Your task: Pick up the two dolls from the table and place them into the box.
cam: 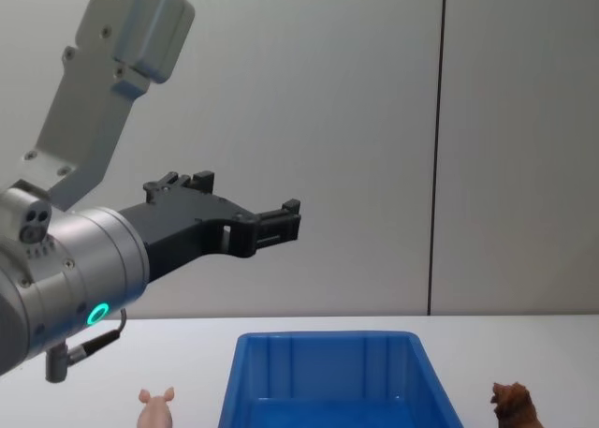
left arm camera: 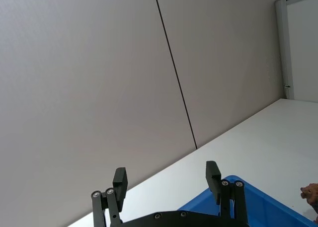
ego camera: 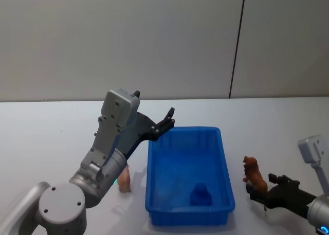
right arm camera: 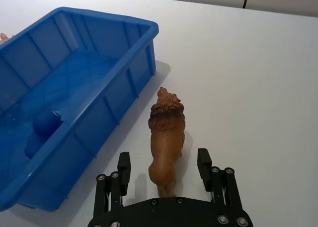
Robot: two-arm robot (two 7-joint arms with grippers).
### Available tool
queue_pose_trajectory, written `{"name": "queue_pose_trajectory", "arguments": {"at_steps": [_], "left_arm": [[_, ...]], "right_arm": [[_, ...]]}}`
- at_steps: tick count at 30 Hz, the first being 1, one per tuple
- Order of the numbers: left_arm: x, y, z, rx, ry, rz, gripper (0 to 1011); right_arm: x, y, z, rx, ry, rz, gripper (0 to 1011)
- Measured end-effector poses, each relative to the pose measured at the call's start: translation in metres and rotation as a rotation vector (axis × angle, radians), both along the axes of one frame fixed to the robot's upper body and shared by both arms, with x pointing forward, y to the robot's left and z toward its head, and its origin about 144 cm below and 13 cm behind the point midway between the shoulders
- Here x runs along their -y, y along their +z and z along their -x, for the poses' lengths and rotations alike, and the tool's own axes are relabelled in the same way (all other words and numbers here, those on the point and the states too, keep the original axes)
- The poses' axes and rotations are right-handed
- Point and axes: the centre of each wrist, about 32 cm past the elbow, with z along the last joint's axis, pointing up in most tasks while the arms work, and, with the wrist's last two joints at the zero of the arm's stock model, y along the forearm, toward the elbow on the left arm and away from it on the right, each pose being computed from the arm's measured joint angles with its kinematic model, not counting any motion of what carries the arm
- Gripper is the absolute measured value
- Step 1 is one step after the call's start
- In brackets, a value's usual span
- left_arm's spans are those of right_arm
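A plain white table (ego camera: 51, 132) runs back to a pale grey wall (ego camera: 128, 39) split by one thin dark vertical seam (ego camera: 237, 39). The left gripper (left arm camera: 166, 175) hangs high above the table with its two black fingers spread wide and nothing between them. Below it and slightly to its right sits the box (ego camera: 190, 128), a bright blue rectangular bin with ribbed inner walls and a rim; a small blue object (ego camera: 201, 194) lies inside, at the end nearer the robot. Lower than this gripper and back toward the robot, just left of the box, the pale pink pig (cam: 156, 407) stands on the table, pointed ears up. The right gripper (right arm camera: 164, 160) is low at the table, to the right of the box, also open. The shaggy reddish-brown animal (right arm camera: 166, 132) stands on four legs with its hindquarters between the fingers, a gap showing on each side, and its maned head pointing away from the gripper, close beside the box's right wall
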Motion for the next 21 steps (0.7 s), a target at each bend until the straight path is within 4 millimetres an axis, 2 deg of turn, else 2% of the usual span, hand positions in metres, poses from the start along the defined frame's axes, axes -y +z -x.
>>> {"name": "queue_pose_trajectory", "arguments": {"at_steps": [9,12,13,15,18,21], "left_arm": [[0.0000,0.0000,0.0000,0.000,0.000,0.000,1001],[0.0000,0.0000,0.0000,0.000,0.000,0.000,1001],[0.0000,0.0000,0.0000,0.000,0.000,0.000,1001],[0.0000,0.0000,0.0000,0.000,0.000,0.000,1001],[0.0000,0.0000,0.0000,0.000,0.000,0.000,1001],[0.0000,0.0000,0.0000,0.000,0.000,0.000,1001]], "right_arm": [[-0.0013,-0.0035,-0.0063,-0.009,-0.008,-0.003,572],[-0.0017,-0.0032,-0.0072,-0.005,-0.009,-0.004,510],[-0.0019,-0.0029,-0.0078,-0.001,-0.009,-0.006,449],[-0.0022,-0.0023,-0.0083,0.004,-0.008,-0.007,418],[-0.0029,-0.0006,-0.0090,0.019,-0.007,-0.011,306],[-0.0035,0.0014,-0.0093,0.033,-0.005,-0.016,298]]}}
